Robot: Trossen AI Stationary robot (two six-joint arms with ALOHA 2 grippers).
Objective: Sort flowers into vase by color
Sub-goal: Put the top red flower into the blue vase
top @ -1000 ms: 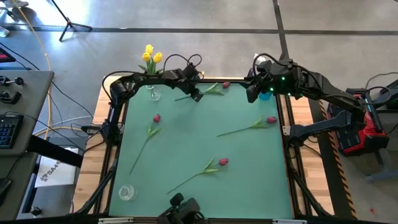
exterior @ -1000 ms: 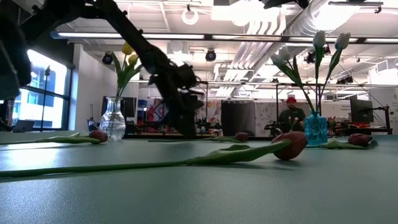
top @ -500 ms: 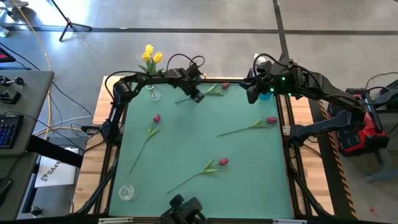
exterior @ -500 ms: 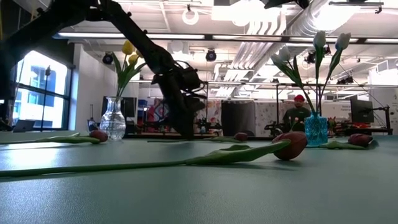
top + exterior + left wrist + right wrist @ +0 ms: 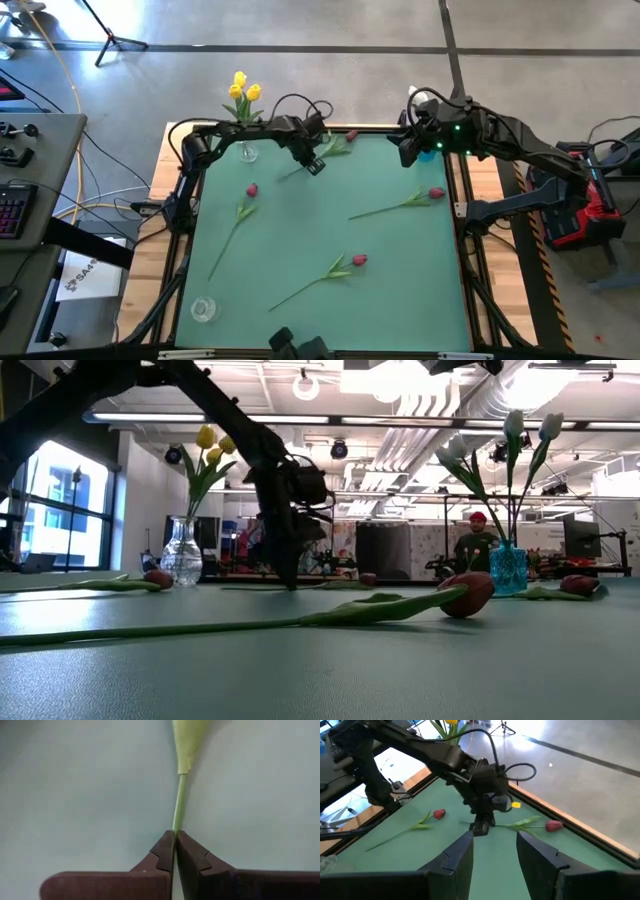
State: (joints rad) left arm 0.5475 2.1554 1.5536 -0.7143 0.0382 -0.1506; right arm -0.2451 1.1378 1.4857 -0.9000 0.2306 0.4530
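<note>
From above, the left gripper (image 5: pixel 316 165) is pinching the thin green stem of a dark red tulip (image 5: pixel 351 136) lying beside the clear glass vase of yellow tulips (image 5: pixel 245 152). At table level, the blue vase (image 5: pixel 507 569) is standing far off. The right wrist view is showing the right gripper (image 5: pixel 494 851) spread, empty.

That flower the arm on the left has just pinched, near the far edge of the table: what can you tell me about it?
It is an artificial tulip with a small dark red head, a thin pale green stem and a long green leaf that looks like fabric or plastic. It lies flat on the green table near the far edge, beside the vase of yellow tulips. The left gripper has its jaws shut on the bare stem just below the leaf. Nothing else touches it.
</note>
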